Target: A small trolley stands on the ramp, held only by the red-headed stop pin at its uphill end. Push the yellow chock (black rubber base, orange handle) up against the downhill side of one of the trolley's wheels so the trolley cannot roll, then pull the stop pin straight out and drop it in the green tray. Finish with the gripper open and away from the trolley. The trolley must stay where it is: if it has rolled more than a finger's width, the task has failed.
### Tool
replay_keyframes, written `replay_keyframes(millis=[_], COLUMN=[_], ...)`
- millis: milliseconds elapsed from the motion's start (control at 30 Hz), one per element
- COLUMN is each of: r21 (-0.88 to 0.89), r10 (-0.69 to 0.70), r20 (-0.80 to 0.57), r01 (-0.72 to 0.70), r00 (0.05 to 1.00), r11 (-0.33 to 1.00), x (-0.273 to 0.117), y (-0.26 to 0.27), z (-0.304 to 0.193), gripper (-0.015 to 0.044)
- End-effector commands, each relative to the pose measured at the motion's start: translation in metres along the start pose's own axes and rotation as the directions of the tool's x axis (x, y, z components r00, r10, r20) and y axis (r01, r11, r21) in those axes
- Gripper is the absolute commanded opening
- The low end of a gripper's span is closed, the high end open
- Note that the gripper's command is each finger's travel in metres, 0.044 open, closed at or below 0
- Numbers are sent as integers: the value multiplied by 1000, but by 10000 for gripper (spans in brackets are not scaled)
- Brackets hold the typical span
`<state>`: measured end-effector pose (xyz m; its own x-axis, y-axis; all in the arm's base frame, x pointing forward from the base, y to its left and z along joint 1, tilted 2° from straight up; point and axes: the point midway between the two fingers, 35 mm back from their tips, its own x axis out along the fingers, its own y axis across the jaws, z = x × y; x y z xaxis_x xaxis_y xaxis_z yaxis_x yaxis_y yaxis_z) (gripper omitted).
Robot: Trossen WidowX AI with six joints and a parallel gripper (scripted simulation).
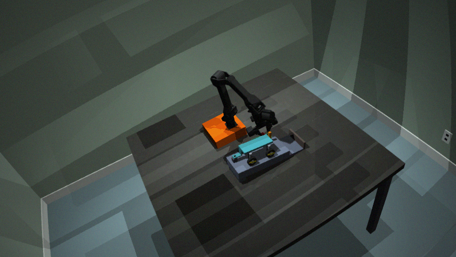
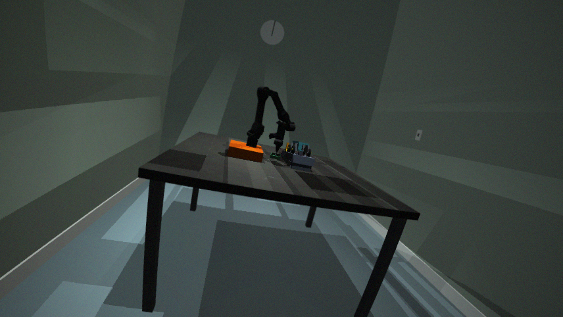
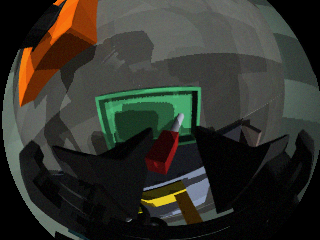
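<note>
My gripper (image 1: 260,131) (image 2: 277,152) (image 3: 174,131) is open low over the green tray (image 2: 275,156) (image 3: 150,91). The stop pin lies loose and tilted between the spread fingers, its red head (image 1: 262,134) (image 3: 162,154) toward the camera and its grey shaft (image 3: 178,121) over the tray; whether it rests on the tray I cannot tell. The teal trolley (image 1: 255,144) (image 2: 302,146) stands on the grey ramp (image 1: 252,171) (image 2: 302,160). The yellow chock (image 3: 164,197) (image 1: 269,135), with its orange handle (image 3: 188,209), is by the trolley's far-side downhill wheel; contact is hidden.
The orange base block (image 1: 225,134) (image 2: 244,152) (image 3: 75,45) carries the arm beside the tray. A brown end board (image 1: 298,139) (image 3: 252,134) stands at the ramp's low end. The ramp and trolley are close to my fingers. All stand on the dark table (image 1: 303,191) (image 2: 252,185).
</note>
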<state>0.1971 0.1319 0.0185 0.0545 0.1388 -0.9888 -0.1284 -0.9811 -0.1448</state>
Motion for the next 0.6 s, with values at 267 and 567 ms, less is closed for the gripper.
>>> replay_keyframes(millis=[267, 567], r21=[-3, -3], r10=[-7, -6], r20=[-3, -3], r01=[7, 6], r00=[1000, 1000], r11=[1000, 1000], x=[3, 7], y=[11, 19], z=[0, 0], gripper=[190, 190])
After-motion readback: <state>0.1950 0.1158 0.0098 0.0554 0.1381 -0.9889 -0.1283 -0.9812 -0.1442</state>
